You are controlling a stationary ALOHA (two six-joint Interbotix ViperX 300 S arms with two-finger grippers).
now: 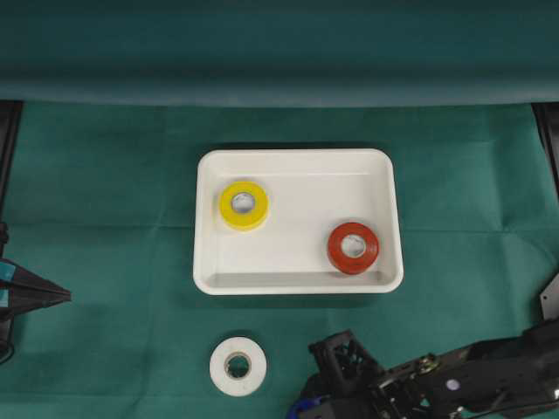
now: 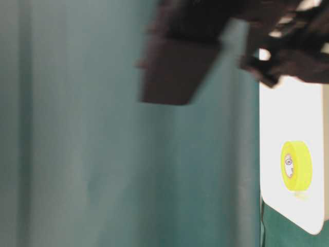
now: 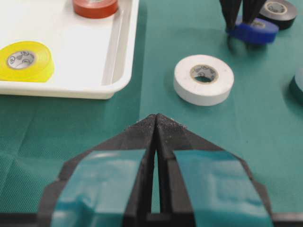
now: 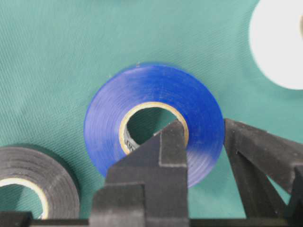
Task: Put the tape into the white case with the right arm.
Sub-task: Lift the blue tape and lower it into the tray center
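- We see a white case (image 1: pixel 298 161) sitting at the centre of a green-covered surface (image 1: pixel 105 175) in the overhead view.
- Inside the case, a yellow tape roll (image 1: pixel 244 205) lies at about 10 o'clock and a red tape roll (image 1: pixel 353 248) at about 4 o'clock, well apart.
- A white tape roll (image 1: pixel 238 366) lies flat on the cloth outside the case, at 7 o'clock from it.
- The right hand (image 4: pixel 204 135) is clamped on a blue tape roll (image 4: pixel 154 94): one finger sits inside the core, the other against the outer wall.
- The blue roll is held just above the cloth at 6 o'clock from the case, near the overhead view's bottom edge.
- A black tape roll (image 4: pixel 33 175) lies just beside the blue one.
- The left hand (image 3: pixel 156 124), marked with light-blue strips, has its fingers together, holding nothing, at 9 o'clock.
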